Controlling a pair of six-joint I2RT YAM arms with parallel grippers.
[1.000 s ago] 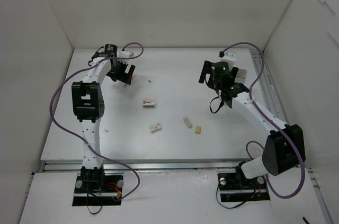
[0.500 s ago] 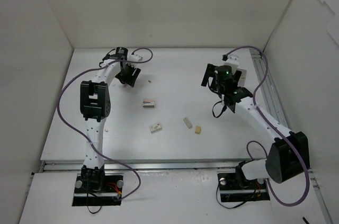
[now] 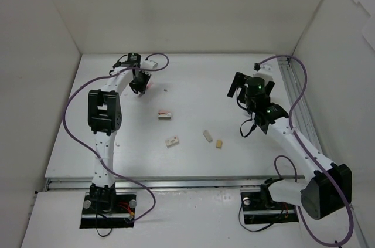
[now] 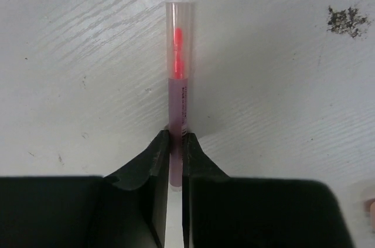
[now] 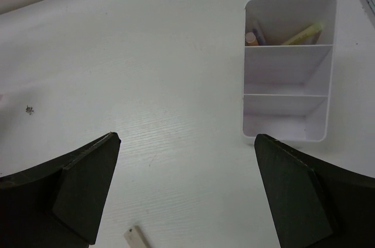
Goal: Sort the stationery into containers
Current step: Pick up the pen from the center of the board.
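Note:
My left gripper (image 4: pixel 176 136) is shut on the end of a thin pink pen (image 4: pixel 179 84) that lies on the white table and points away from the fingers. From above, this gripper (image 3: pixel 140 85) is left of centre, toward the back of the table. My right gripper (image 5: pixel 186 136) hangs open over bare table with nothing between its fingers. Ahead and to its right stands the white divided bin (image 5: pixel 287 133). The bin's far compartment holds an orange pen (image 5: pixel 252 38) and a yellow-green pen (image 5: pixel 303 34); its other two compartments look empty. The right arm (image 3: pixel 258 92) hides the bin from above.
Small erasers lie mid-table: a white one with a red label (image 3: pixel 165 114), a white one (image 3: pixel 172 141), and two beige ones (image 3: pixel 207 135) (image 3: pixel 218 143). One eraser end (image 5: pixel 136 237) shows below the right gripper. White walls enclose the table on three sides.
The left gripper swung a little to the right and closed from open onto the pink pen. The right arm drew back toward the right, its gripper still open.

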